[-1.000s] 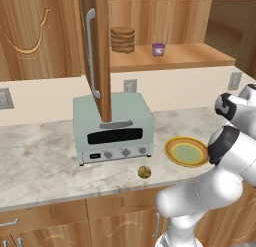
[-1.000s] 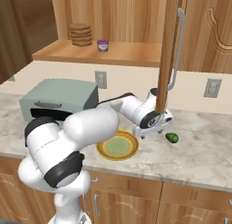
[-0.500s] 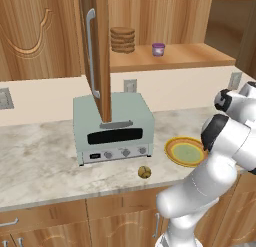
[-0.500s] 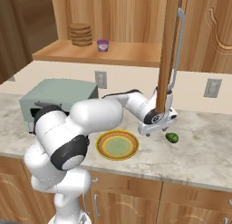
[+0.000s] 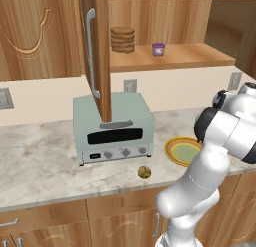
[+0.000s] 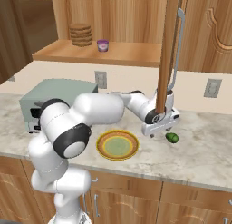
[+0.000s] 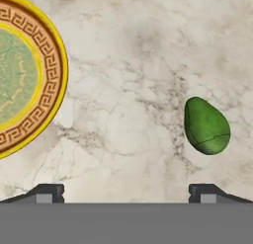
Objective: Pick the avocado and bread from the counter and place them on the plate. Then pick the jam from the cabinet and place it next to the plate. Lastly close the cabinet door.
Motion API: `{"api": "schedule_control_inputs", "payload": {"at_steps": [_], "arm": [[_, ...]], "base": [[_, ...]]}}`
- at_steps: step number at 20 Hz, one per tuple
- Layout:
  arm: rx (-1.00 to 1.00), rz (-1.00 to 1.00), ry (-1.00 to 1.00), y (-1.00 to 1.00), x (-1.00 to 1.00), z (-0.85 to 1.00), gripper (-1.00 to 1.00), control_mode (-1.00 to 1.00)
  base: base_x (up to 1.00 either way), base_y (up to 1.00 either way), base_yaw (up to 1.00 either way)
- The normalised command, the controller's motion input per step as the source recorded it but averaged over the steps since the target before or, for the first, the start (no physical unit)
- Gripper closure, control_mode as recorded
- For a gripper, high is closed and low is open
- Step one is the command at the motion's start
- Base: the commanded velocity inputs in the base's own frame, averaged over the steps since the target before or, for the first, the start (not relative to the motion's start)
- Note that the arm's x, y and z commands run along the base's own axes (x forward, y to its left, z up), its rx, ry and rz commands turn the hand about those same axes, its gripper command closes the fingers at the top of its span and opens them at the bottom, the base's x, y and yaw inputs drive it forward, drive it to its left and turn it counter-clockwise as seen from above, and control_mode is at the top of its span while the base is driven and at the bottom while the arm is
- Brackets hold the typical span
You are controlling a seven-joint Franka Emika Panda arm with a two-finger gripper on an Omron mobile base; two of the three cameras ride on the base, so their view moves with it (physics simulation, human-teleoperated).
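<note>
Claw (image 6: 159, 130): fingers spread wide apart, nothing between them, poised low over the surface (image 6: 204, 150) just beside the plate (image 6: 118, 144), on the side toward the avocado (image 6: 172, 138); in the hand view the two dark fingertips (image 7: 47, 192) stand far apart at the bottom edge, bare marbled stone between them. Avocado: small dark green lump lying on the surface, near the plate but clear of its rim, just beyond the claw; in the hand view (image 7: 206, 126) it sits above the fingertip farther from the plate, untouched. Plate: round, yellow with orange patterned rim and pale green centre, flat on the surface, nothing on it. Bread (image 5: 144, 172): small tan-brown lump on the surface near the front edge, well apart from the plate on the toaster oven side. Toaster oven (image 5: 112, 127): pale grey-green box standing on the surface, farther from the plate than the bread. Cabinet (image 6: 108, 53): mounted above the plate, its wooden shelf exposed. Jam (image 6: 103, 45): small purple jar upright on that shelf. Stack of flat brown discs (image 6: 80, 34): on the same shelf, near the jam. Cabinet door (image 6: 168, 51): swung open, seen edge-on above the claw, long silver bar handle (image 6: 177, 46) on its face.
</note>
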Motion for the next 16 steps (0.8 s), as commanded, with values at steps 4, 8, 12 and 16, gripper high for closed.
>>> {"api": "schedule_control_inputs", "payload": {"at_steps": [4, 8, 12, 16], "arm": [[-0.04, 0.0, 0.0, -0.09, 0.13, -0.12, -1.0, -1.0], [-0.02, 0.0, 0.0, -0.13, 0.11, -0.08, -1.0, -1.0], [-0.01, 0.0, 0.0, -0.13, 0.13, -0.06, -1.0, -1.0], [0.0, 0.0, 0.0, -0.14, 0.12, -0.07, -1.0, -1.0]], "base": [[0.0, 0.0, 0.0], [0.0, 0.0, 0.0], [0.0, 0.0, 0.0], [0.0, 0.0, 0.0]]}}
